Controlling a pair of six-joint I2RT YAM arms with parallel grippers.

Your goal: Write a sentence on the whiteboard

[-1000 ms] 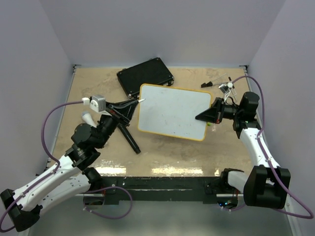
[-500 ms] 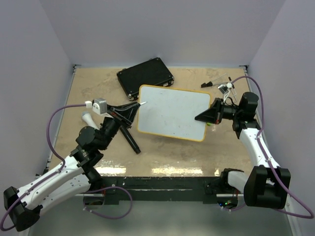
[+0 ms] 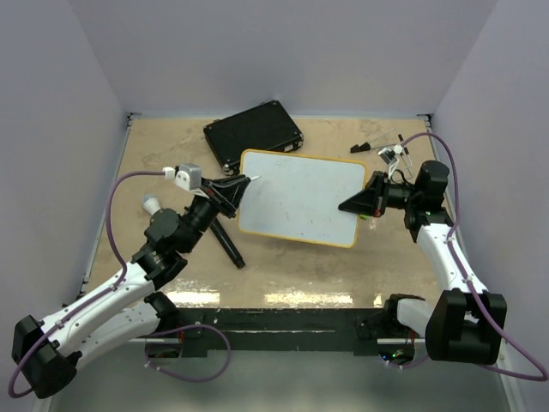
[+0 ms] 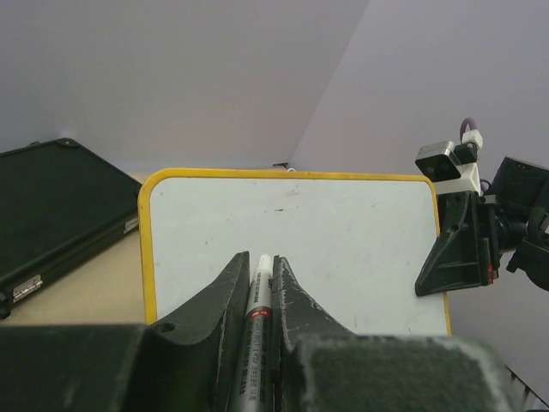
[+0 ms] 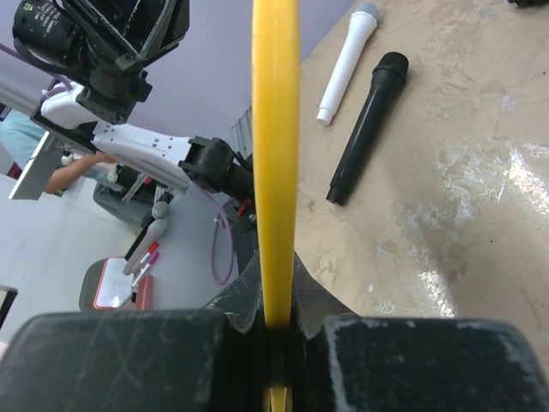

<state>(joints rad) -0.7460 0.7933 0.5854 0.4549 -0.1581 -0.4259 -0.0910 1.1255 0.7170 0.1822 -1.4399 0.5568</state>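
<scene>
Beyond the whiteboard (image 3: 298, 198) lies a black case (image 3: 254, 133).

Whiteboard (image 3: 298, 197) mid-table (image 3: 300, 262); left gripper (image 3: 244, 182) at its left edge (marker (image 4: 260, 296) between the fingers), right gripper (image 3: 347, 206) clamped on its right edge. Case (image 3: 254, 133) lies behind-left; long cylinder (image 3: 227, 243) lies front-left, short cylinder (image 3: 153, 204) farther left.

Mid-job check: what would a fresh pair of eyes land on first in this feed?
The yellow-rimmed whiteboard in the middle of the table, with the right end effector shut on its right edge. Next, the left end effector, shut on a marker whose tip points over the board's left side. A black case lies behind the board's far left corner.
</scene>
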